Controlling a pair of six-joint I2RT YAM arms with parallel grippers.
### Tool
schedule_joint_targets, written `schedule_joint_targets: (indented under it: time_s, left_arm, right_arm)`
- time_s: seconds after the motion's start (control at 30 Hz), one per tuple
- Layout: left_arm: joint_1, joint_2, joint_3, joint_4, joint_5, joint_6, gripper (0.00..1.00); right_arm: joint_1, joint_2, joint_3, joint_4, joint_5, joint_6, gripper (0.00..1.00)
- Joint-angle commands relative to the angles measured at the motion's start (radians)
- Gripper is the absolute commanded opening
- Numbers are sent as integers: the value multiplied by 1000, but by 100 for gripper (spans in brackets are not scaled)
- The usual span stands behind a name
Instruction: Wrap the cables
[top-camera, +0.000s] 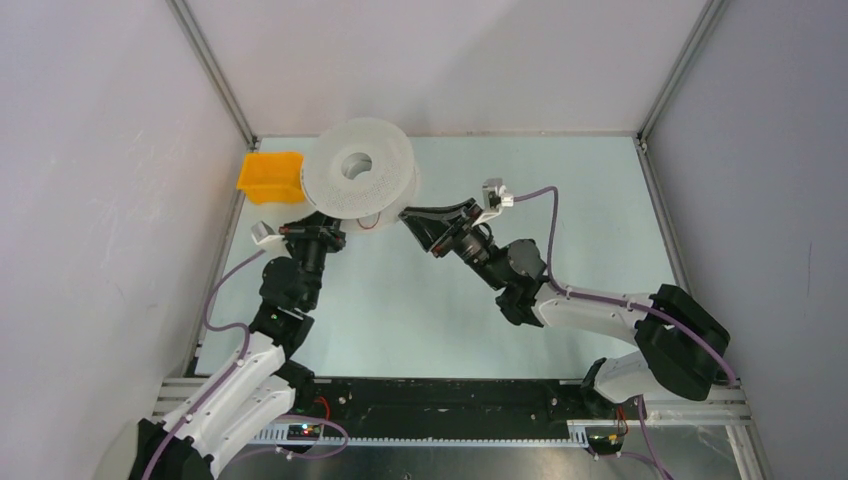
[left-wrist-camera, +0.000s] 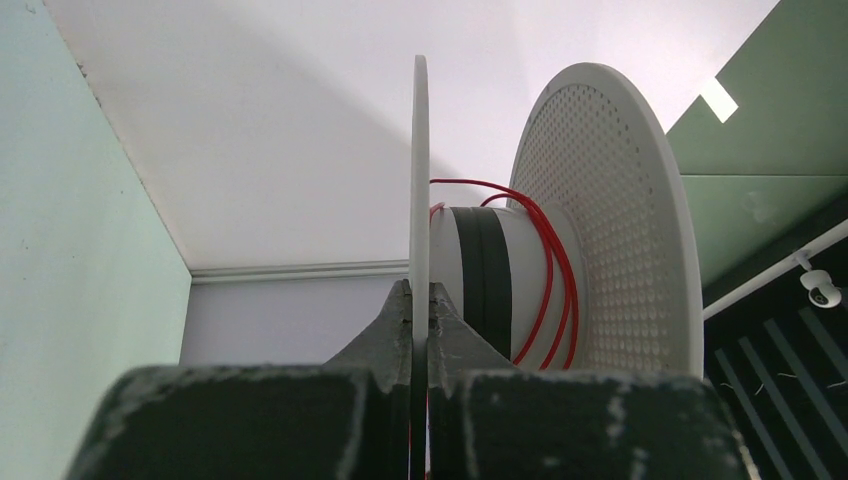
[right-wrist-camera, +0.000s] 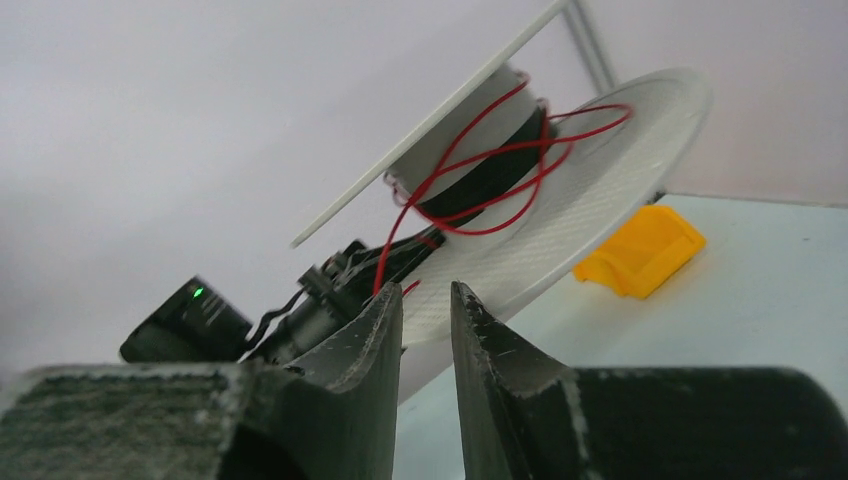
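— What's happening with the spool?
— The left fingers (left-wrist-camera: 398, 318) are clamping tight on the thin near flange of the white spool (left-wrist-camera: 600, 250). As far as I can tell, they are holding it tilted above the desk (top-camera: 560, 180).
— And where are the cables sitting?
— The cables (left-wrist-camera: 560, 285) are lying in a few slack red turns around the hub, between the two flanges and over a dark band. One strand is dropping out of the coil toward the right arm.
— Is the right arm gripping that strand?
— I'm not seeing it pinched. The right fingers (right-wrist-camera: 385, 315) are standing narrowly apart just below the spool with nothing in the gap. The strand is running down beside the tip of one of them, and I cannot tell where it is ending.
— So which step is this?
— I'm reading it as mid-wrap, with some turns on and a loose tail hanging. Next, the right fingers are going to need to close on that tail and carry it round the hub under light tension. The left will be bracing the spool against tipping. Those turns are sitting loose, so slack may be slipping over a flange.
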Motion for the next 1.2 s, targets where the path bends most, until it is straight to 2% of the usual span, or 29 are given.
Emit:
schedule_joint_targets:
  time_s: [0.0, 0.83, 0.9, 1.0, 1.17]
  left_arm:
    - [-6, -8, 67, 120, 24, -12, 0]
    - [-10, -10, 68, 119, 23, -16, 0]
    - [-12, -9, 69, 120, 27, -19, 0]
    - [-17, 1, 76, 120, 31, -21, 0]
    - [-18, -4, 71, 120, 19, -22, 0]
  right_arm:
    - [6, -6, 1, 32, -168, -43, 28]
    - [38, 106, 104, 64, -180, -38, 27]
    - [38, 122, 123, 51, -178, -42, 25]
    - [39, 146, 147, 33, -173, -44, 16]
    - [40, 171, 164, 26, -153, -37, 11]
